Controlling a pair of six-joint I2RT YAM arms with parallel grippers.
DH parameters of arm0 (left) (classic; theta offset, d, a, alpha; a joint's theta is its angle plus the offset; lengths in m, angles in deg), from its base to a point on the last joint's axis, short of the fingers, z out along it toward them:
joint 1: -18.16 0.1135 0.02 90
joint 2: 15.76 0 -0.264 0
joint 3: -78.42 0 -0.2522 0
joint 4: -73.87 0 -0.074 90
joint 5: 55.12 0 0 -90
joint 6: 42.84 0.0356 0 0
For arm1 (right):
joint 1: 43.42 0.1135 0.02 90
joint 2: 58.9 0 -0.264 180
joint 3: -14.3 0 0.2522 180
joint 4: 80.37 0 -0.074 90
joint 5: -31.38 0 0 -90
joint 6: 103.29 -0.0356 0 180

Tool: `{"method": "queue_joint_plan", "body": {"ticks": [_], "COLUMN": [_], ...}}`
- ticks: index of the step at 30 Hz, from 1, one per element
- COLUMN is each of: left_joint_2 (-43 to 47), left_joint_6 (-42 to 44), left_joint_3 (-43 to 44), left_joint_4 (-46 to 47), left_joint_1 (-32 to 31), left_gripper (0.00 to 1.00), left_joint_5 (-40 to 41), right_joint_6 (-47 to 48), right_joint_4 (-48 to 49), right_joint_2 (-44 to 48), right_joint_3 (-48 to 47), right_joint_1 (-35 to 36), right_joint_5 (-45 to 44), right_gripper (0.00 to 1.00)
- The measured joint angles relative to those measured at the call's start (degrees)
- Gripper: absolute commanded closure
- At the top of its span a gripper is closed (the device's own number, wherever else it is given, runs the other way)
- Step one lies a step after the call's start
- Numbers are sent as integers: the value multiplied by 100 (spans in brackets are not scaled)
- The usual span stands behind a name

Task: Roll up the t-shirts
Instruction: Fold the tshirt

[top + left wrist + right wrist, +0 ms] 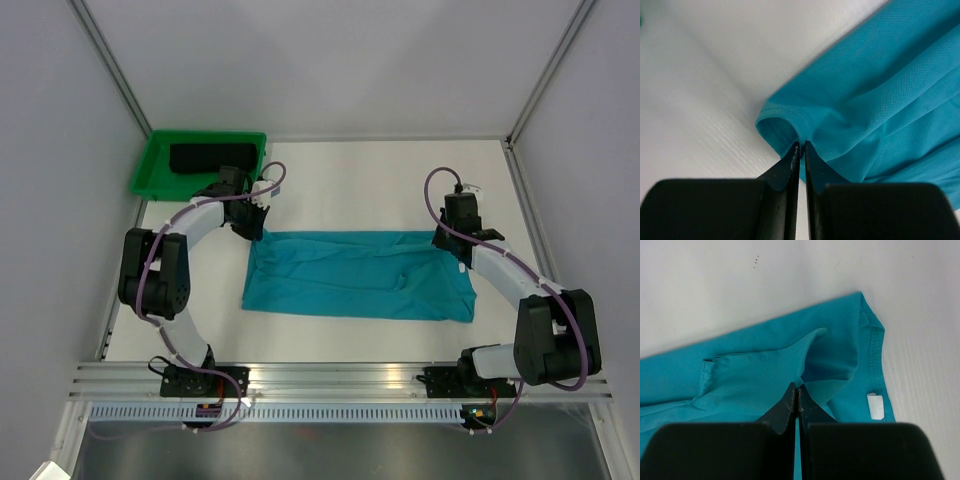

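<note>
Left gripper (801, 146): black wedge-shaped fingers, cut off by the lower edge of the left wrist view. The jaws are drawn together to a sliver and clenched on a hemmed fold at the far left corner of the teal t-shirt (360, 275).

Right gripper (798, 389): black fingers of the same kind, tips scuffed, clamped on a raised peak of the same shirt near its far right corner. From above, both sets of tips are hidden under the wrists.

Teal t-shirt: laid flat as a long band across the middle of the white table (370, 180), between the two arms. Fine mesh knit, stitched hems, soft creases. Sleeves and neck cannot be made out. A small white tag (875, 406) is seen by its right edge.

Black t-shirt (210, 157): dark oblong bundle inside the green tray (150, 172) at the table's far left corner. Whether it is rolled or folded cannot be told.

Green tray: glossy plastic, rectangular, raised rim.
</note>
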Motion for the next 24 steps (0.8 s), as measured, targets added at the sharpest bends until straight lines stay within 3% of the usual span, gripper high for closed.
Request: {"method": "queue_joint_plan", "body": {"ticks": [2,4,6,10,18,24], "left_joint_2": [-28,-28,-28,111,1250,507], "left_joint_6": [-13,-20,-46,-55,-72,-83], "left_joint_3": [15,35,42,-17,-601,-704], "left_joint_4": [7,15,42,33,31,15], "left_joint_1": [0,0,0,0,0,0], "left_gripper": [79,62,56,55,61,60], "left_joint_5": [0,2,0,0,0,31], "right_joint_6": [0,2,2,2,2,4], "right_joint_4": [15,13,11,9,11,9], "right_joint_2": [-22,-44,-63,-76,-76,-76], "right_joint_3": [0,0,0,0,0,-2], "right_joint_1": [0,0,0,0,0,0], "right_joint_5": [15,15,26,59,138,181], "right_gripper": [100,100,100,100,100,100]}}
